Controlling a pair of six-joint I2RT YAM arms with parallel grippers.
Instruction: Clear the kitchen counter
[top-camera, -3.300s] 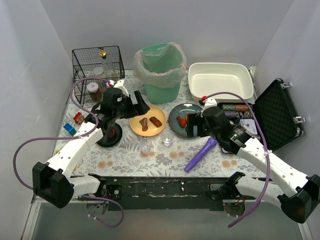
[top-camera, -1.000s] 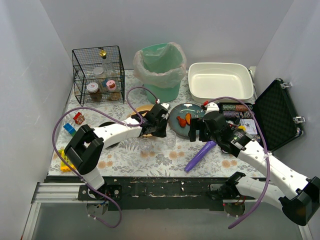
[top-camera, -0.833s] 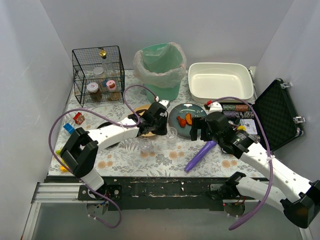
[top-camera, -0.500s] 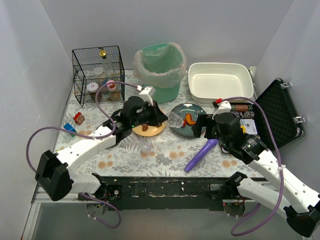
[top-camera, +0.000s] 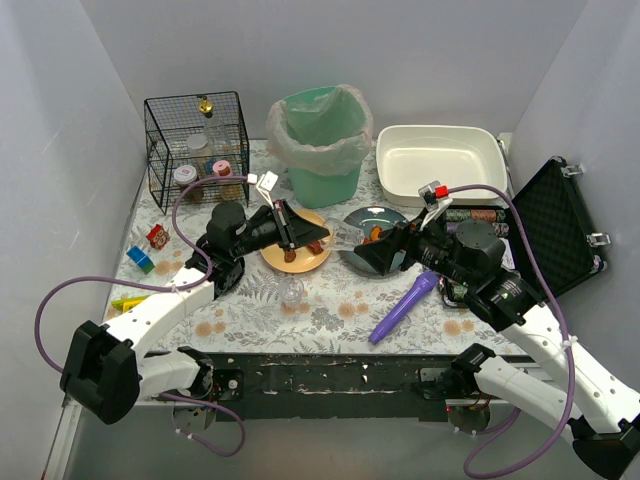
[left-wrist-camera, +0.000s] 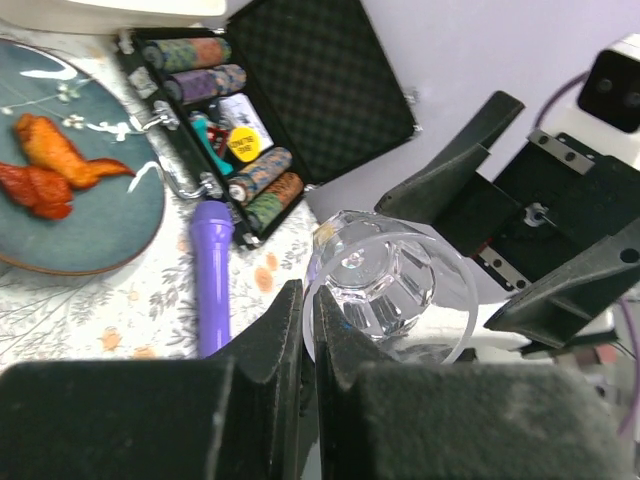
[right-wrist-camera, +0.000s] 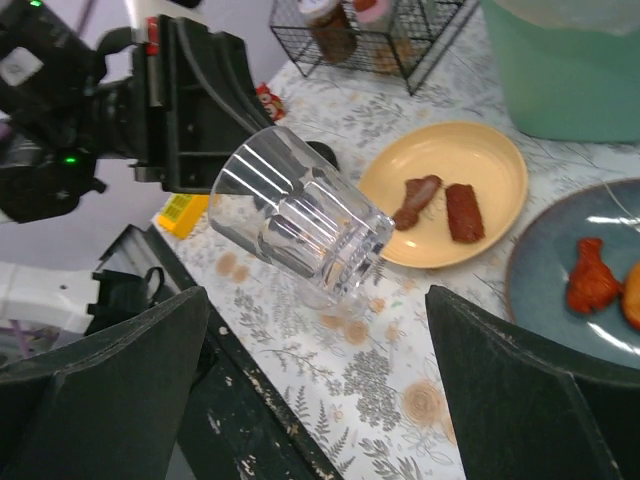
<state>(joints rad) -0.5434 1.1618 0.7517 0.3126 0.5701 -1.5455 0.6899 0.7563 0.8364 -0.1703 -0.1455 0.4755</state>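
- Two claws face each other above the kitchen counter (top-camera: 300, 318), a flat tabletop under a whitish cloth printed with grey-green ferns and peach flowers.
- The left claw (left-wrist-camera: 307, 305) is clamped on the rim of a clear, ribbed, thick-based glass (left-wrist-camera: 385, 290), which is tipped on its side with its base pointing away from the claw.
- The right claw (right-wrist-camera: 316, 292) is spread wide and grips nothing. The glass's base points into the gap between its matte black fingers.
- Under the left claw sits a round yellow plate (right-wrist-camera: 470, 165) with two brown meat pieces.
- Under the right claw is a glossy blue-grey plate (left-wrist-camera: 100, 225) with orange fried pieces.
- In front of the right claw lies a smooth purple cylinder (left-wrist-camera: 210, 275).
- To that claw's right, an open black case (left-wrist-camera: 330, 90) with a dimpled foam lid holds rolls of striped chips.
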